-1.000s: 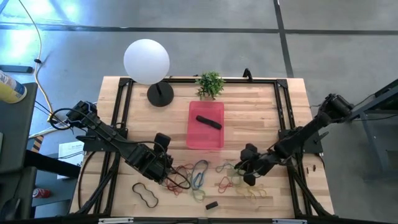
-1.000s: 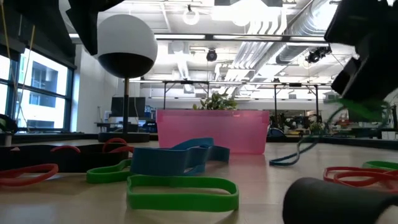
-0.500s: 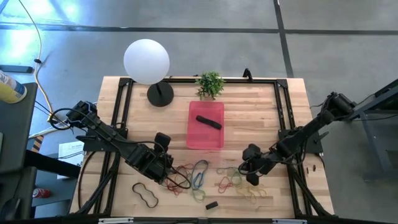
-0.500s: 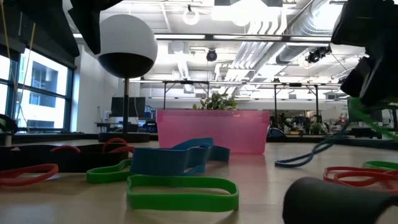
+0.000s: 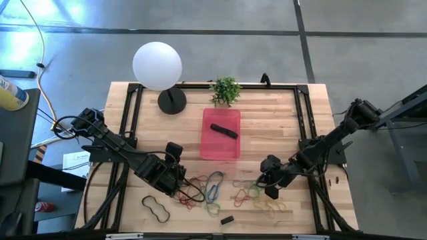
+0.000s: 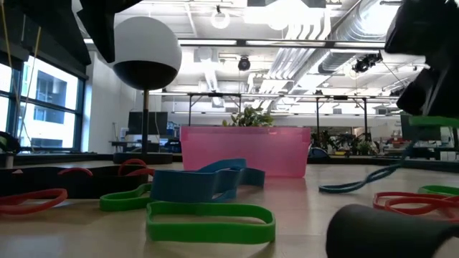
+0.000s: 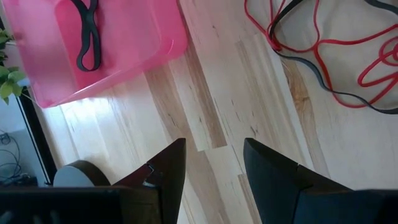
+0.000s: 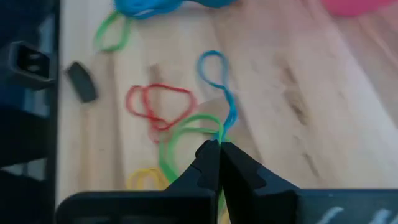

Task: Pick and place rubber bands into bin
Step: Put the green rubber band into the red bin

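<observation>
Right gripper (image 5: pixel 265 183) has shifted a bit, fingers pinched shut on a green rubber band (image 8: pixel 186 134) and a blue one (image 8: pixel 225 99). Both bands trail lengthwise from the fingertips down to the table (image 5: pixel 280 127), well short of the bin (image 5: pixel 221 151). Left gripper (image 7: pixel 211 168) hovers with fingers apart, holding nothing.

- Bare wood lay open between the bin (image 5: pixel 221 134) and the right gripper (image 5: pixel 269 182).
- Loose rubber bands (image 5: pixel 208 187) cluttered the table's near side.
- Plant (image 5: pixel 225 89) and lamp (image 5: pixel 158 67) stood behind the bin.
</observation>
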